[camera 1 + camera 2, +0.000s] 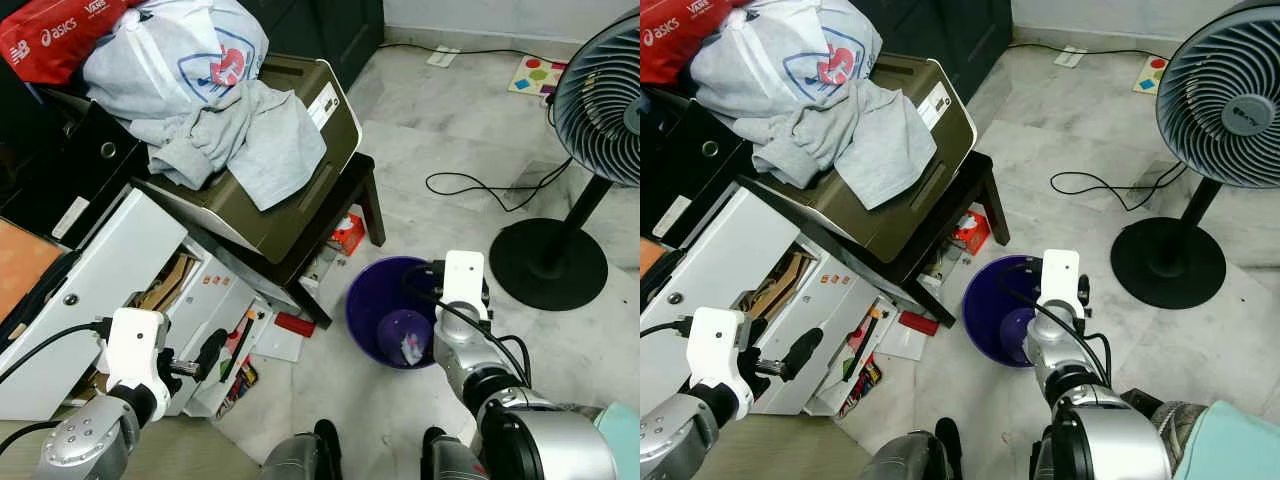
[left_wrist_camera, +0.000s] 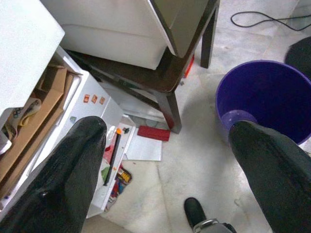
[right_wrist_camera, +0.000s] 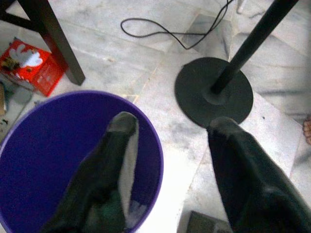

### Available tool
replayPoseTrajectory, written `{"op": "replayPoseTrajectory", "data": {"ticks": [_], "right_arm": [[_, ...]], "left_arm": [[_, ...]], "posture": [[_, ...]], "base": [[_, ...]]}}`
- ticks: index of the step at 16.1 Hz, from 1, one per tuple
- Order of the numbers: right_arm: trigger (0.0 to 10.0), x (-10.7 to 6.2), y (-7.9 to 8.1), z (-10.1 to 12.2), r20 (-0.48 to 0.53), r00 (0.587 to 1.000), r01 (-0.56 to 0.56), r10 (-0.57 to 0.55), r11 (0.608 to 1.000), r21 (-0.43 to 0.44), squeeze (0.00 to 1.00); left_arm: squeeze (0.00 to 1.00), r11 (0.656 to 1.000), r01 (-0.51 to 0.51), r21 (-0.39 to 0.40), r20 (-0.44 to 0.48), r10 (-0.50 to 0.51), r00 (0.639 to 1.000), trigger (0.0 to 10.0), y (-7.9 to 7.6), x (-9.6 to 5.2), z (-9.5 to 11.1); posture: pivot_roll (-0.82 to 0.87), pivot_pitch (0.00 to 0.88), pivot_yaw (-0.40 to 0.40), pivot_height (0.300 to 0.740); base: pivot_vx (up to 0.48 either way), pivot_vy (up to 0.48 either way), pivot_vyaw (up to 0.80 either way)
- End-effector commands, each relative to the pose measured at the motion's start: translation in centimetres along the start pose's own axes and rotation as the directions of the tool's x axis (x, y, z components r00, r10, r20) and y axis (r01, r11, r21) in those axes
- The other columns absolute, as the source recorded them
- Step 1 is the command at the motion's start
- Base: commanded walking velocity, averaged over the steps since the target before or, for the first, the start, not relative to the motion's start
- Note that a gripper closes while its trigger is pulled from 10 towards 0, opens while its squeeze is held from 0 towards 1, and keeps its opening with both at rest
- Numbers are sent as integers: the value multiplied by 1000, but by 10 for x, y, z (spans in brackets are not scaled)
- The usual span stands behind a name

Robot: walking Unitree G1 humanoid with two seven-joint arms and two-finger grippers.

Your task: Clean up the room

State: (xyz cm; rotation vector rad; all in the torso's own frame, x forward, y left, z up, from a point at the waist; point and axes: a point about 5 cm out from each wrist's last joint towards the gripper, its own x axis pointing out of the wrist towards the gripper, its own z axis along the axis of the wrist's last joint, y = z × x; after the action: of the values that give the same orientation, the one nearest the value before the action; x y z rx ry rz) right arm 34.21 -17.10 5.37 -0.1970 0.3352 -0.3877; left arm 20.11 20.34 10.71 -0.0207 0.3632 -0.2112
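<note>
A purple bin (image 1: 368,300) stands on the marble floor and holds a white scrap (image 1: 410,347). My right gripper (image 3: 172,124) hangs open at the bin's rim, with one finger (image 3: 116,145) over the inside and the other above the floor. My left gripper (image 2: 167,128) is open and empty, low beside the white cabinet (image 1: 110,270). On the floor between the cabinet and the bin lie a red flat packet (image 2: 153,132) and a white sheet (image 2: 144,148), and in the cabinet's open lower drawer a black tool with an orange tip (image 1: 237,345). A red box (image 3: 29,65) sits under the stool.
A dark stool (image 1: 345,205) carries an olive case (image 1: 300,190) piled with grey clothes (image 1: 215,100) and a red bag (image 1: 60,35). A standing fan (image 1: 600,90) with a round black base (image 1: 548,262) and a loose cable (image 1: 480,185) is at the right.
</note>
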Motion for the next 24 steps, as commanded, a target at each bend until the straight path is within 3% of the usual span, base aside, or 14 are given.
{"op": "replayPoseTrajectory", "data": {"ticks": [1, 7, 8, 9, 17, 22, 24], "right_arm": [[10000, -5, 11, -2, -7, 999, -37, 37, 999, 7, 1000], [10000, -3, 11, 7, 41, 997, -63, 63, 998, 6, 1000], [10000, -4, 13, 9, 64, 994, -87, 86, 996, 4, 863], [10000, -4, 14, 10, 80, 991, -105, 104, 994, 10, 1000], [10000, -13, 7, 12, 237, 949, -217, 210, 976, 3, 1000], [10000, -40, -5, 1, 321, 902, -314, 288, 949, 32, 1000], [10000, -60, -21, -8, 329, 883, -362, 336, 932, 20, 1000]], "left_arm": [[0, 999, -40, 16, -20, 41, 999, 10000, 8, -5, -2], [0, 999, -31, -16, 8, 31, 999, 10000, -1, 15, -4], [0, 999, -31, -28, 23, 32, 999, 10000, -4, 20, -4], [0, 999, -31, -34, 31, 32, 999, 10000, -6, 24, -4], [0, 996, -30, -80, 102, 38, 994, 10000, -12, 52, -8], [0, 991, -70, -116, 212, 93, 973, 10000, -5, 55, 0], [0, 987, -106, -122, 240, 133, 962, 10000, 5, 48, -1]], "posture": [[187, 276, 288, 740], [109, 223, 241, 740], [91, 208, 229, 740], [75, 195, 216, 740], [-37, 51, 122, 740], [-72, 0, 86, 740], [-77, 0, 75, 740]], "base": [[0, 0, 0], [0, 0, 0], [0, 0, 0], [0, 0, 0], [0, 0, 0], [0, 0, 0], [0, 0, 0]]}}
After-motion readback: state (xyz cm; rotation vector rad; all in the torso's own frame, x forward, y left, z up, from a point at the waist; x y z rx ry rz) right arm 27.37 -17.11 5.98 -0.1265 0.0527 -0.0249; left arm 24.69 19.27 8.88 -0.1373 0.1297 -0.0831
